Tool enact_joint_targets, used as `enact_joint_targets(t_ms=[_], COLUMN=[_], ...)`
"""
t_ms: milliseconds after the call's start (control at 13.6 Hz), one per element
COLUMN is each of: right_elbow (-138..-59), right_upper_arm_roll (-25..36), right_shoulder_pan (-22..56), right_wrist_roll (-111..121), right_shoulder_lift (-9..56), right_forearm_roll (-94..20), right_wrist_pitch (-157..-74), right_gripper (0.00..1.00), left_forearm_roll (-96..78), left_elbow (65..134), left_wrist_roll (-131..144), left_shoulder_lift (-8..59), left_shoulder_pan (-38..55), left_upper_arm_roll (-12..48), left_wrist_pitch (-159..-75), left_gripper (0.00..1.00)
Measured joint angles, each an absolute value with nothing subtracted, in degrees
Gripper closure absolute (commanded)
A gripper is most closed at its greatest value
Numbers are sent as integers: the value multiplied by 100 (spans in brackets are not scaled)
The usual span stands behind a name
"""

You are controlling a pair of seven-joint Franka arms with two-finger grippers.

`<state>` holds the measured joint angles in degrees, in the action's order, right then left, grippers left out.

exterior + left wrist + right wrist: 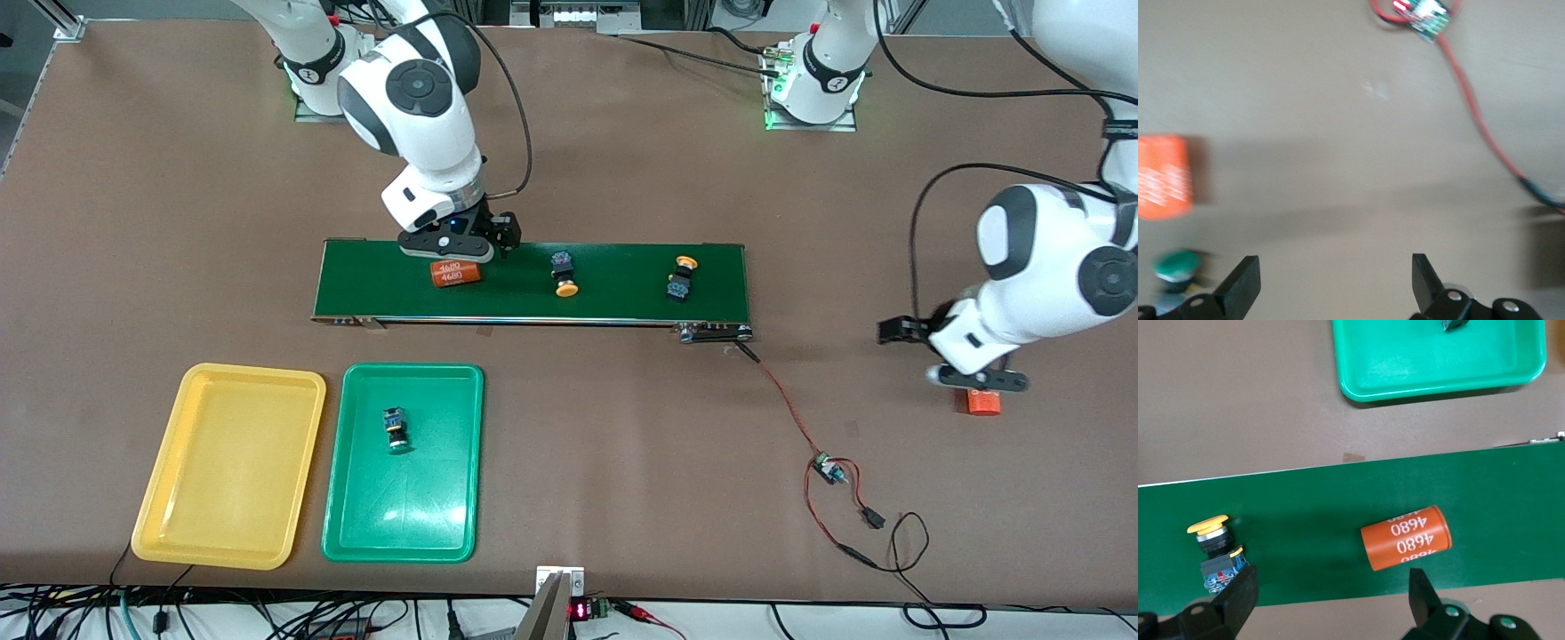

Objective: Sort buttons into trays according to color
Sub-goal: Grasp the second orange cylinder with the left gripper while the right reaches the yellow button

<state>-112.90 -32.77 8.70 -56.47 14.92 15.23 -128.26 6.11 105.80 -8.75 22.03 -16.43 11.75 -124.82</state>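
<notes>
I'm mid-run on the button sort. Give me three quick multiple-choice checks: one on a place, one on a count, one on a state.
1. The green button seen in the front view lies: A beside the green tray; B in it; C under it.
2. Yellow buttons on the belt: A two; B one; C three.
3. The right claw, over the orange cylinder, is: A shut on it; B shut and empty; C open.

Answers: 1 B, as the tray's floor shows all around the button. 2 A, as two yellow caps lie on the belt. 3 C, as its fingers stand wide apart, clear of the cylinder.
</notes>
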Motion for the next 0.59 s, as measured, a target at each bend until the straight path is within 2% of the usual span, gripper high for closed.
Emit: enact_joint_targets(t_ms=[368, 589], right_elbow=[-11317, -11315], right_upper_arm_roll=[-3278, -3278], right_shoulder_pan=[1016, 1016], right_wrist_roll=[-6006, -6140], right_shoulder_lift=[1808, 2041], right_forearm_roll=[2003, 2237], right_wrist_pitch=[-13041, -13248], right_gripper=[0, 0], left_forearm_roll=[2315, 2413], left_elbow=[10539, 10484], left_wrist_roll=[-1179, -1272], left_shoulder_lift=[2871, 3286], left_shoulder_pan=[-2339, -2640], left_upper_arm_roll=[1111, 1101], left_wrist_pitch=[-14184, -14701], left_gripper=[0, 0])
